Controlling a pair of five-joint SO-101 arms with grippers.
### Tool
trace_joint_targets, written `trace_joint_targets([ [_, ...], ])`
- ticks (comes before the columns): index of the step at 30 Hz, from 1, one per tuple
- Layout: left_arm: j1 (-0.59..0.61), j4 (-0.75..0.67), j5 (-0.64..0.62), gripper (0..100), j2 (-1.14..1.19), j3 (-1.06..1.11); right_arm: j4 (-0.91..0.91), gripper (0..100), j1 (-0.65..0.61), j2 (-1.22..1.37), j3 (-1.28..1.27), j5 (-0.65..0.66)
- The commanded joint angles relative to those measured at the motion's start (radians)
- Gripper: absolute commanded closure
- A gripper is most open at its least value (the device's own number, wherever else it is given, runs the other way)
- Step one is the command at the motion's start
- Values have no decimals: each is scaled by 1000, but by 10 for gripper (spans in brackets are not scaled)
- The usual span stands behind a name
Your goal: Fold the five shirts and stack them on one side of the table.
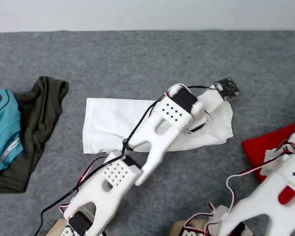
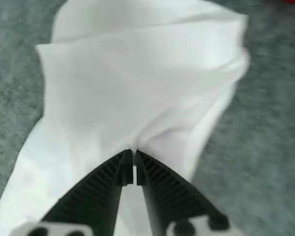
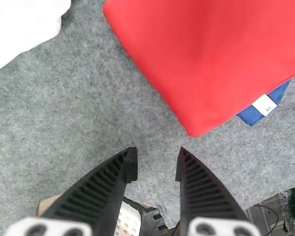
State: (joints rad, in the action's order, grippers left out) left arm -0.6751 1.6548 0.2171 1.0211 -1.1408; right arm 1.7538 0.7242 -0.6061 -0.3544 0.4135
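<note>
A grey felt-covered table (image 1: 137,59) seen from above, with two white robot arms reaching in from the near edge.

At the far left lies a crumpled teal shirt (image 1: 2,128). It rests partly on a dark olive shirt (image 1: 37,123), also unfolded, which spreads out just beside it toward the middle.

In the centre of the table a white shirt (image 1: 113,125) lies roughly flat, its long side running left to right. The left arm (image 1: 152,132) stretches diagonally across it toward its right end. Seen from that arm's wrist, the left gripper (image 2: 132,160) has its dark ribbed fingers pressed almost together, with a fold of the white cloth pinched between the tips. The fabric rises in soft folds just past the fingertips.

To the right, well apart from the teal and olive pair, a folded red shirt (image 1: 265,145) sits near the table's right edge. From the right wrist it is a neat red block lying on a blue shirt (image 3: 265,105) – a strip of blue shows beneath it, carrying a small white tag (image 3: 263,104).

The right arm (image 1: 265,201) stands at the lower right. The right gripper (image 3: 156,160) has its fingers parted, with nothing between them – it is above bare grey felt, near the red shirt's corner.
</note>
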Motion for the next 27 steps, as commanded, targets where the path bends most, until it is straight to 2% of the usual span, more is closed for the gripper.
trace_joint_targets([
  [1,48,-83,-5,996,23,-38,35,855,-10,-28,5,-9],
  [6,77,-163,-32,987,44,-38,35,855,-10,-28,3,-9],
  [12,61,-199,-40,871,44,-73,35,855,-10,-28,3,-9],
  [18,49,-199,-48,863,52,-170,35,855,-10,-28,3,-9],
  [21,57,-155,-48,866,38,-216,35,855,-10,-28,3,-9],
  [27,43,61,-51,892,6,-446,36,855,-10,-28,3,-9],
])
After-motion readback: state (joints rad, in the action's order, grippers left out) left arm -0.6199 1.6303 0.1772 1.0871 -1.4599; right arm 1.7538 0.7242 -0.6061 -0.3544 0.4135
